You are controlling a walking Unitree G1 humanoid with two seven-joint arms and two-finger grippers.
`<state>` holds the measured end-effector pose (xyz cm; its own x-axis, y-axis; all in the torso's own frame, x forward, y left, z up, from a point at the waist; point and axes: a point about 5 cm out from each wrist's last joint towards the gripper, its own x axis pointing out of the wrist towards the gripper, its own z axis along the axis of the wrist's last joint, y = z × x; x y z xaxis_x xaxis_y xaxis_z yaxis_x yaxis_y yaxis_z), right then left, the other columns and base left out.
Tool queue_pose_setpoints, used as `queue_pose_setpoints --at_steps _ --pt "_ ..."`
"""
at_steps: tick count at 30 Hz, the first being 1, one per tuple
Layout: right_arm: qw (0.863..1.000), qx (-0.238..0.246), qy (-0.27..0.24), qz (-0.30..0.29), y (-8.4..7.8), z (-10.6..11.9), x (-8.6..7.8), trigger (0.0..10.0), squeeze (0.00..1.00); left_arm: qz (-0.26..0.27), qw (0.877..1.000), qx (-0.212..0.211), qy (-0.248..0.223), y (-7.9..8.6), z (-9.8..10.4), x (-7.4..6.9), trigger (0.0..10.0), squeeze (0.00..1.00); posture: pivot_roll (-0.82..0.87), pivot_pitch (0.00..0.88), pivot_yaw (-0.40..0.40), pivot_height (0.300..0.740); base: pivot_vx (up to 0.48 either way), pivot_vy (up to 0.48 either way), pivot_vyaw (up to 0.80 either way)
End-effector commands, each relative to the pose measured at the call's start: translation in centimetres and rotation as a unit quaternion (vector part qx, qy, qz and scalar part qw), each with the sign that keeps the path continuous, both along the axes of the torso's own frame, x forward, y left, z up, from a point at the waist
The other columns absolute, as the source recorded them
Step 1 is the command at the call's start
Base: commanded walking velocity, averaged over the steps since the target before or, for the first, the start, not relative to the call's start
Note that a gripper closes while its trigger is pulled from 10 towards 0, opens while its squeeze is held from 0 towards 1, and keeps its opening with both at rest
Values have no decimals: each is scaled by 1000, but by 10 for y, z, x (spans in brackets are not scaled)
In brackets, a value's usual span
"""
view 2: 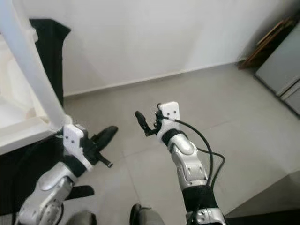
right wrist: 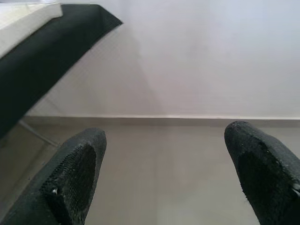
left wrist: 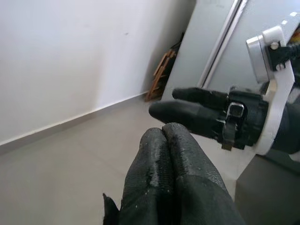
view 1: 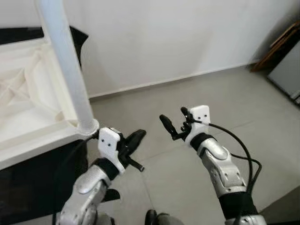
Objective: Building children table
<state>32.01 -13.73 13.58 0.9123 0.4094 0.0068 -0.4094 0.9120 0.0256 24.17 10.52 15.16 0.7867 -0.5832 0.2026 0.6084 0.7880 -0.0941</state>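
I have both arms raised in front of me over the grey floor (view 1: 187, 187). My left gripper (view 1: 137, 138) has its two black fingers (left wrist: 173, 178) pressed flat together with nothing between them (the left wrist view shows them touching along their length). It points across toward my right gripper (view 1: 176, 124), which sits just ahead of those closed tips and apart from them. The right gripper's jaws stand wide, the two fingertips (right wrist: 75, 173) far from each other and holding nothing; between them I see only bare floor and the foot of the white wall (view 2: 140, 42). The children's table (view 1: 28, 93) lies upside down, behind and to the outer side of my left jaws, its white underside ribbed and resting on something black (view 1: 37, 183). One white table leg (view 1: 65, 61) stands up from the table's near corner, its base just beside the white mount of my left wrist; I cannot tell whether they touch. Well beyond the right jaws, by the wall, stands a grey cabinet (view 2: 281, 70) with some wooden pieces (view 2: 262, 47) leaning next to it.
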Motion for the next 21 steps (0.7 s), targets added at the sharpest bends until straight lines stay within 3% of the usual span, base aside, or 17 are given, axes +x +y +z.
queue_pose_setpoints --at_steps 1,5,11,17,21 --pt "1000 1 11 2 -2 -5 -2 10000 0 2 1000 -1 8 0 -3 -2 10000 0 -37 194 -158 740 0 -458 0" --pt "1000 1 12 2 -2 -5 -2 10000 0 14 1000 -4 10 2 -3 1 10000 0 -39 198 -157 740 0 -458 0" --pt "1000 4 13 2 -1 -5 -1 10000 0 100 995 -1 16 16 -3 15 10000 0 -41 200 -153 740 0 0 0" --pt "1000 6 14 3 0 -5 -1 10000 0 111 993 10 40 20 -10 18 10000 0 -42 203 -149 740 0 0 0" --pt "1000 7 15 4 1 -5 -1 10000 0 109 993 5 39 20 -9 17 10000 0 -44 204 -147 740 309 0 0"
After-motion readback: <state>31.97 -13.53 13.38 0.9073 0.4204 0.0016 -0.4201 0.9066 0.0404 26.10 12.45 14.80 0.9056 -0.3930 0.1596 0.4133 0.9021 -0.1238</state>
